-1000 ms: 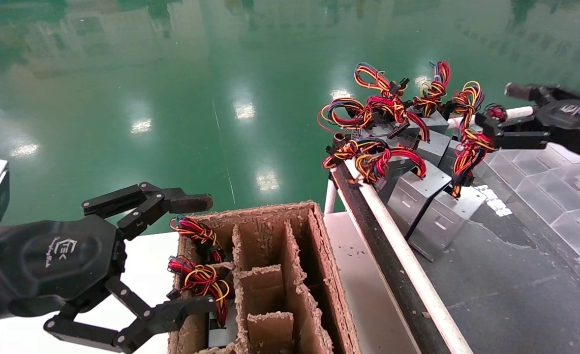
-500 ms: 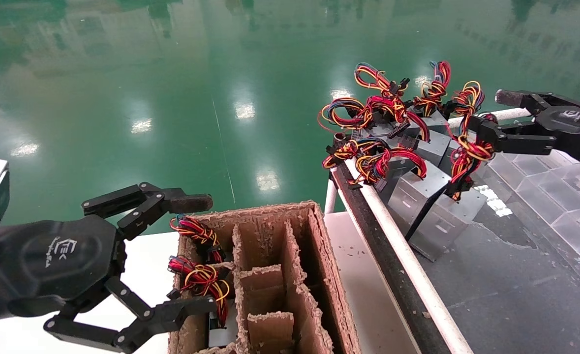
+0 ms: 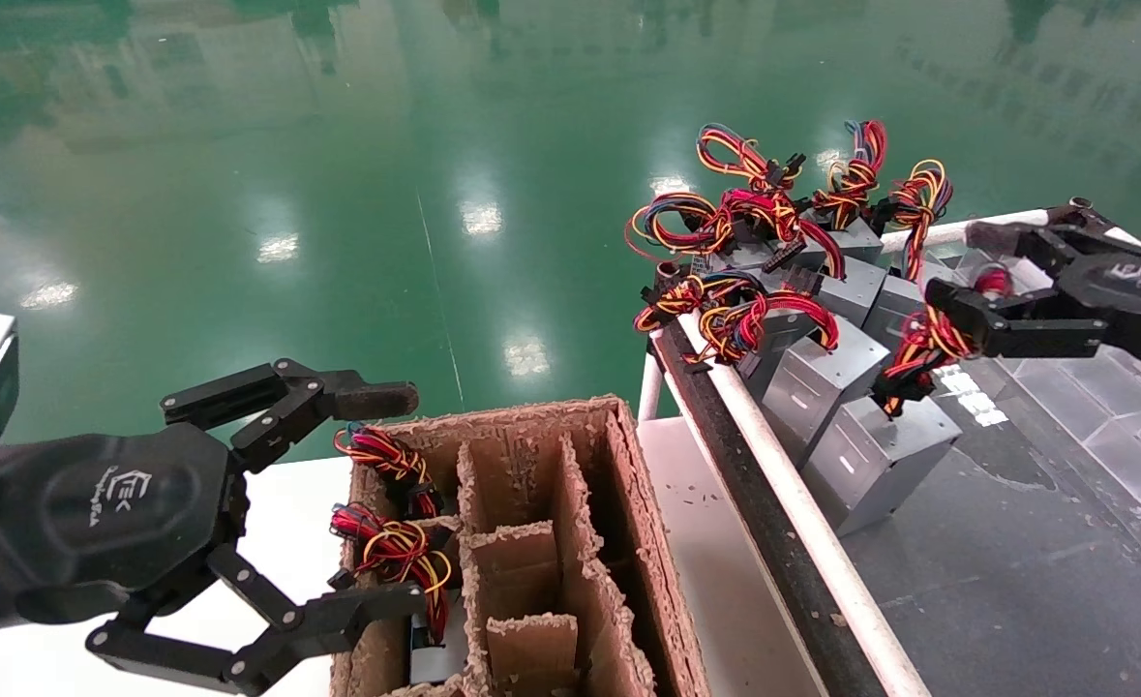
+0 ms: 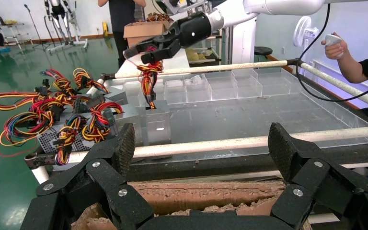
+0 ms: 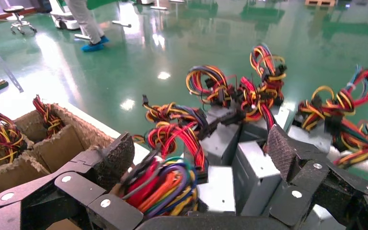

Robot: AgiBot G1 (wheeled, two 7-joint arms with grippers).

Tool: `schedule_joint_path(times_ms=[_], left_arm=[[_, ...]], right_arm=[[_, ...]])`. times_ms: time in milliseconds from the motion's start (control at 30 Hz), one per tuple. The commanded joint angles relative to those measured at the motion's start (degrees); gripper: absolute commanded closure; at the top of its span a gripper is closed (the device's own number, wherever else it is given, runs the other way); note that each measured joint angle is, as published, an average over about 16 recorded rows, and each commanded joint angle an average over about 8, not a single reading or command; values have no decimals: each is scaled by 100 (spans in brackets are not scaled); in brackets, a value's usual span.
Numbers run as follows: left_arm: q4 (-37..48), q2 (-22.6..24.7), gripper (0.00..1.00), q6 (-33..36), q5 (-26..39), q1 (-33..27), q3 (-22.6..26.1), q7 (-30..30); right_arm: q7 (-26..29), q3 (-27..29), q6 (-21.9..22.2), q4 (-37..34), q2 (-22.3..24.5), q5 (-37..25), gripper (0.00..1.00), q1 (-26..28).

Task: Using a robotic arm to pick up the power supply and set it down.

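The nearest power supply (image 3: 875,460), a grey metal box, stands on the dark bench beside several alike. Its wire bundle (image 3: 918,348) rises into my right gripper (image 3: 959,266), which is open. In the right wrist view the coloured bundle (image 5: 163,187) lies between the wide-apart fingers, against one pad (image 5: 117,155), with the grey box (image 5: 218,189) just below. The left wrist view shows that gripper (image 4: 141,52) with wires hanging down to the box (image 4: 157,127). My left gripper (image 3: 405,499) stands open beside the cardboard box.
A cardboard box (image 3: 628,503) with dividers holds wired units (image 3: 396,552) in its left cells. Other power supplies (image 3: 812,378) crowd the bench's far end. A white rail (image 3: 793,523) edges the bench. Clear plastic trays (image 3: 1112,387) lie to the right.
My right gripper has come nearer, and the wire bundle has moved with it. The nearest box has shifted slightly. The left arm has not moved.
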Motion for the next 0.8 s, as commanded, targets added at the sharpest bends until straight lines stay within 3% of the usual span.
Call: schedule_joint_path(times_ms=[33, 433, 800], left_arm=[[0, 0, 0, 0, 0, 0, 0, 0], [0, 0, 0, 0, 0, 0, 0, 0], [0, 0, 0, 0, -1, 0, 1, 0]], right_arm=[[16, -14, 21, -9, 8, -19, 0, -39], [302, -47, -124, 173, 131, -41, 0, -133], [712, 13, -193, 982, 467, 333, 0, -447]])
